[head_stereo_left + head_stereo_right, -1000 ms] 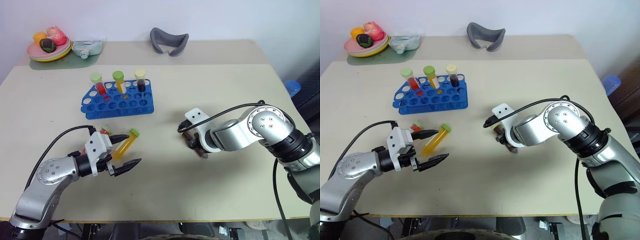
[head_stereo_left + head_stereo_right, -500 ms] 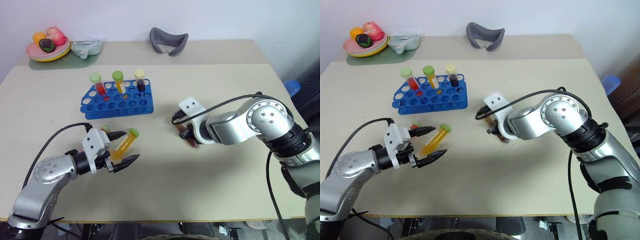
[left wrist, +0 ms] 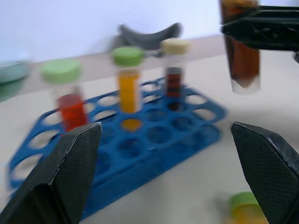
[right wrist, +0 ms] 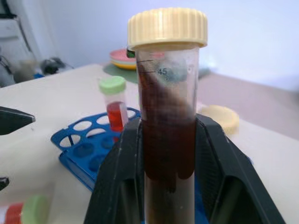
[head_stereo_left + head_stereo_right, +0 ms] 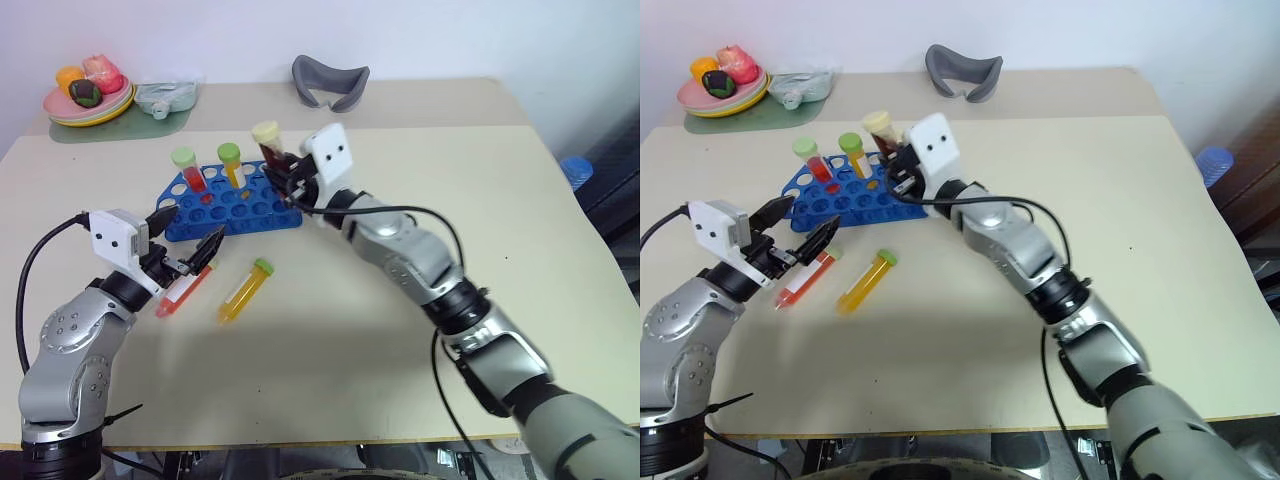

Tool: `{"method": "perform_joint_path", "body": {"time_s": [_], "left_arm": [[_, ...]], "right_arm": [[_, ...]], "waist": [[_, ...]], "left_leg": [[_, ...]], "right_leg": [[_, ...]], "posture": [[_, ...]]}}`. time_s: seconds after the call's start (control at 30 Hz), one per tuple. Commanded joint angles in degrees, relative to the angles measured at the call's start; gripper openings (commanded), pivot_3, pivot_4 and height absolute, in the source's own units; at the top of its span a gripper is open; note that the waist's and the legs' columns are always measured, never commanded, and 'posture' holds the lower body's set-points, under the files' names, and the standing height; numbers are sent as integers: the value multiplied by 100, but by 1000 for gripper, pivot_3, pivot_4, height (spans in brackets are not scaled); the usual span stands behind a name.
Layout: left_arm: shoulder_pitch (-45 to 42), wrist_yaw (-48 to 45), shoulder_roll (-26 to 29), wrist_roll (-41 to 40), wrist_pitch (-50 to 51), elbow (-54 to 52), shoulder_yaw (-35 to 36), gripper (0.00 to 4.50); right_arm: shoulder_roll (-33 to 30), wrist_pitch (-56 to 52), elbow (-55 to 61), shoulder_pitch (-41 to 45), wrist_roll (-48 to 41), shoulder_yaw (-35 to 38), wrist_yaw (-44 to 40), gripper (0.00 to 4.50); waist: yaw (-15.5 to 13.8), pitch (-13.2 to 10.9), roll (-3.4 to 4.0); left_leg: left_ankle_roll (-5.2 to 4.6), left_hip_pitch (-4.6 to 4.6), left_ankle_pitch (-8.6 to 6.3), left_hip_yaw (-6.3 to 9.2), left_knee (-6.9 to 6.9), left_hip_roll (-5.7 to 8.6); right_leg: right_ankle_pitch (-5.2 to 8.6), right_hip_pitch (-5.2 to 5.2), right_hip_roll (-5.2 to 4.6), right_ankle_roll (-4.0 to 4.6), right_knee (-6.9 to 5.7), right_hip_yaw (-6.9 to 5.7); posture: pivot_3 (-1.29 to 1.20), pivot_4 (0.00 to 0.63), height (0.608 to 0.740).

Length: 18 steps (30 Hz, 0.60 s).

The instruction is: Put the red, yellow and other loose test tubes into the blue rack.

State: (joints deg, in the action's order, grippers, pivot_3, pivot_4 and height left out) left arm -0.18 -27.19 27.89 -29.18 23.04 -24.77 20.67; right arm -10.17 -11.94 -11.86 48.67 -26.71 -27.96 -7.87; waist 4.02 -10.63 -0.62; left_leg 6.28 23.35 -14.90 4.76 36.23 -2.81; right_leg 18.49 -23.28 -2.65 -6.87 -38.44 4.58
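Step in hand: seating the dark brown tube (image 4: 168, 135) in the blue rack (image 5: 232, 204); judged from the tube's place over the rack's right end.
Right hand (image 5: 290, 176): fingers clamped on the dark brown tube below its cream cap, tube upright, above the rack.
Left hand (image 5: 186, 243): fingers spread wide apart, holding nothing, just off the rack's front left corner.
Rack contents: three capped tubes stand in the back row: red, yellow-orange, dark brown.
Loose tubes: the red tube (image 5: 184, 290) and the yellow tube (image 5: 245, 291) lie on the table (image 5: 420, 160) in front of the rack, near each other but apart.
Advice, alignment: keep the held tube vertical and centre its flat base over a free hole before lowering.
Advice, descent: lower straight and slowly; a tilted entry would likely catch the hole rim and shift the light rack.
Advice, release: part the fingers only once the tube stands on its own.
Tube material: clear rigid plastic, smooth, printed graduations; ribbed screw cap.
Tube shape: slim cylinder, flat skirted bottom; likely to roll when lying flat.
Rack material: glossy bright blue plastic, hard, with rows of round holes.
Finger pads: black, finely textured.
Table surface: matt, pale beige, flat.
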Motion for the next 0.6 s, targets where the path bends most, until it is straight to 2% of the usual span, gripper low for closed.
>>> {"method": "perform_joint_path", "body": {"time_s": [0.03,0.23,0.6], "left_arm": [[139,95,-89,-44,-152,-133,172,4500],[460,-98,-128,-166,-295,-70,284,4500],[570,-281,-68,-338,-294,14,301,4500]], "right_arm": [[444,955,-543,0,653,293,-337,847],[1110,1752,-1707,106,1265,782,-495,847],[1781,2546,-3337,511,1850,1510,-718,847]], "waist": [[-1,0,0],[14,-1,1],[30,-1,2]], "left_leg": [[3,-1,1,0,-1,0],[4,-11,2,2,-4,-1],[-2,-24,-1,2,-4,0]], "right_leg": [[0,0,0,0,-1,-1],[0,-1,4,1,-22,1],[1,-2,5,2,-50,3]], "posture": [[0,150,740],[0,150,740],[0,150,740]]}}
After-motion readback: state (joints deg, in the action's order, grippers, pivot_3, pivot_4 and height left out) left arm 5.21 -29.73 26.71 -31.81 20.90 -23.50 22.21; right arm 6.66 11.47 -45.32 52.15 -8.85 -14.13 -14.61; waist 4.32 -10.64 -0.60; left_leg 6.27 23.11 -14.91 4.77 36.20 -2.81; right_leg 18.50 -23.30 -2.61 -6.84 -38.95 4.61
